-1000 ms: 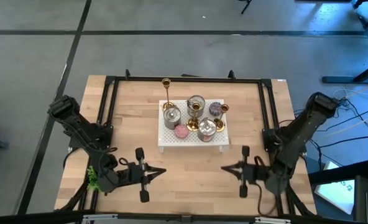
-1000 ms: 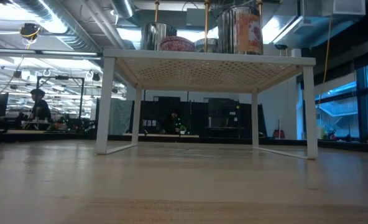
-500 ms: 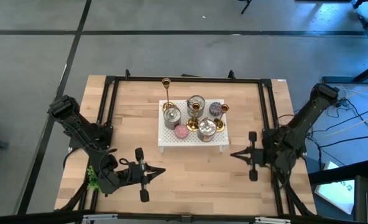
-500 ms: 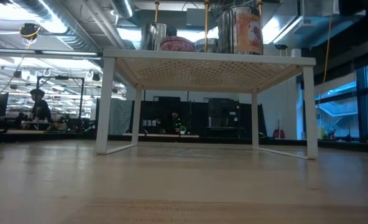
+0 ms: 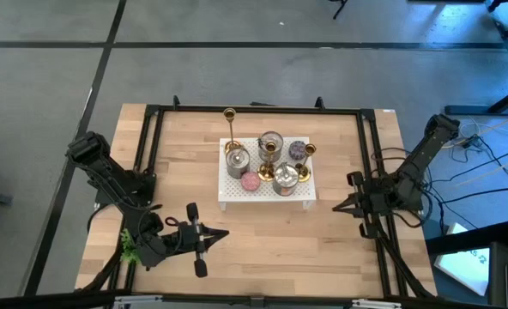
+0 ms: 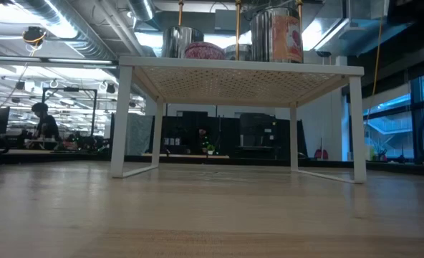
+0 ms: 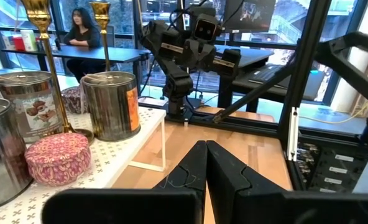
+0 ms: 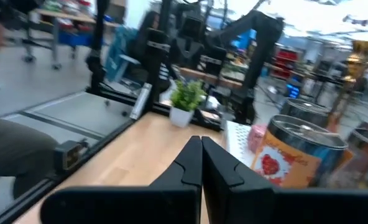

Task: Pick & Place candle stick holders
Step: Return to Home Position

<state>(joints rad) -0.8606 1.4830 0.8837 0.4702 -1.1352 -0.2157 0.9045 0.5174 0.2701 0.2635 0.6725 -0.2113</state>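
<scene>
On the shelf [image 5: 245,196] stand your candle stick holders [image 5: 230,114]; left gripper [image 5: 222,233] and right gripper [image 5: 336,207] sit near it, fingers pinched together, empty.

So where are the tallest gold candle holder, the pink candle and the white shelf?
tallest gold candle holder [image 5: 232,130], high view, on its thin stem.
pink candle [image 5: 250,181], high view, on its round top.
white shelf [image 6: 241,66], low view, on its front rim.

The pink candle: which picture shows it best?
The left wrist view: the pink candle sits close, showing its patterned top and side. The high view shows only its small top, the low view just its side over the shelf edge, the right wrist view a blur.
</scene>
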